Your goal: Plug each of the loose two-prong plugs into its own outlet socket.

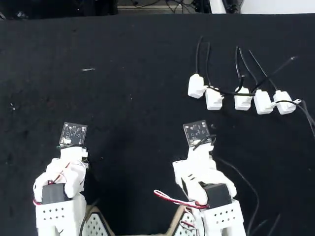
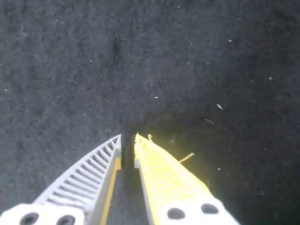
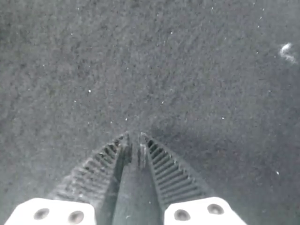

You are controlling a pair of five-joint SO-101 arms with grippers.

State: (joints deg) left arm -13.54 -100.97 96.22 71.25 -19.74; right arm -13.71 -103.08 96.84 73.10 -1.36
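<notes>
Starting at the left, the left arm (image 1: 63, 184) is sitting folded at the near edge of the black worktop (image 1: 123, 98). Its small camera board (image 1: 74, 133) is pointing out over bare cloth. From the wrist, the left gripper (image 2: 127, 138) is showing a pale grey finger (image 2: 89, 173) and a yellow finger (image 2: 164, 173). They are drawn in to a narrow slit at the tips, with nothing sitting between them. It is hanging over dark cloth speckled with lint.

Moving across, the right arm (image 1: 204, 184) is sitting beside it at the same near edge, with a red and white wire (image 1: 168, 198) looping off its base. The right gripper (image 3: 134, 139) is keeping its two black ribbed fingers (image 3: 171, 176) pinched almost together. It is gripping nothing and hanging over plain cloth.

Now to the right half of the worktop, toward the far edge, where five white plug pieces are lying in a gently sagging row, well apart from both grippers. The first piece (image 1: 196, 86) is leading off, and the second piece (image 1: 213, 98) is lying just beside it. The third piece (image 1: 243, 100), fourth piece (image 1: 263, 102) and fifth piece (image 1: 284, 103) are following on toward the right edge.

From up here I cannot tell which pieces are plugs and which are sockets, or whether any are joined. Black cords (image 1: 198, 51) are running from the row toward the far edge. One cord (image 1: 235, 92) is crossing along the row, and another (image 1: 307, 115) is trailing off at the right edge.
</notes>
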